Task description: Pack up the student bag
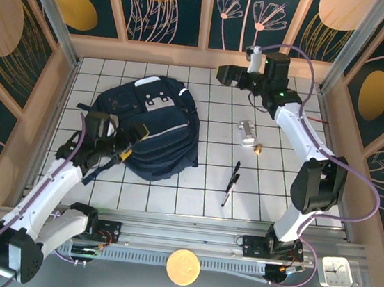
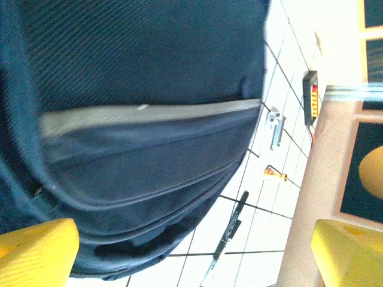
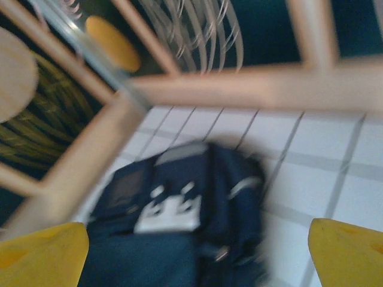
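— Hovering low at the near-left flank of the student bag (image 1: 148, 128), the left gripper (image 1: 132, 143) has its jaws spread wide, gripping nothing.
— And the bag lies flat on the left half of the tabletop (image 1: 192, 199), front pocket up, with its grey trim running across the left wrist view. Whether any zip is open cannot be told from here.
— And the right gripper (image 1: 230, 75)?
— Up by the back wall, jaws wide and empty as well, looking down at the bag's top end through a blurred picture.
— So what makes this step go well?
— Probably getting a mouth open first. One gripper should pinch a zip pull or a fold squarely, not a fat bunch of cloth. The other can then fetch the pen (image 1: 231, 183), the silver cylinder (image 1: 247, 131) and the small brass piece (image 1: 258, 149), all lying apart to the bag's right.
— The risk?
— Soft cloth slips, and the bag may drag across the tabletop instead of opening. Pinning one side should help.
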### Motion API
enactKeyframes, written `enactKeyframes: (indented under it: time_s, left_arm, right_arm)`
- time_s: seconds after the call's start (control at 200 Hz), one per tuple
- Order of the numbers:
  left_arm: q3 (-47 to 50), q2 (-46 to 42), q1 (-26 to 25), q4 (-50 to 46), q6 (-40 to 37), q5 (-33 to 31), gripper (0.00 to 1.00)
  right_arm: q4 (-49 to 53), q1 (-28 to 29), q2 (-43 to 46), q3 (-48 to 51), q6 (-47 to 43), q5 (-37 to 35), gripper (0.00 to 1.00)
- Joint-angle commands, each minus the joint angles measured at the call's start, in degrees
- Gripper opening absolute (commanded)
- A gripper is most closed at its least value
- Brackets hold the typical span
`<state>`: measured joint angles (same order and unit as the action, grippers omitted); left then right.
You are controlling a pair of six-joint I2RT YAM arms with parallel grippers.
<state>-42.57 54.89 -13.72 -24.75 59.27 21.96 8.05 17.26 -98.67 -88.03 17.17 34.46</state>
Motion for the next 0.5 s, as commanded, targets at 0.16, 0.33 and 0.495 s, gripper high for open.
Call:
enactKeyframes:
  time_s: [0.16,0.33,0.495]
  left_arm:
    - [-21.95,17.41,-2.50,-7.24,-28.32,-10.96,0.99]
    - [-27.94,24.56,-5.00,-12.10,-41.06,-19.64,0.99]
    - [-25.29,22.53,-4.93,-7.55,-44.56,-17.23,0.99]
  right_arm:
    - [22.41,7.75,-5.44,7.25,11.22,10.22,0.96]
    - [21.44,11.71,-9.36,5.34,11.65,9.04,0.92]
    - [19.03,13.28,-14.06,3.46,14.18,8.62,0.78]
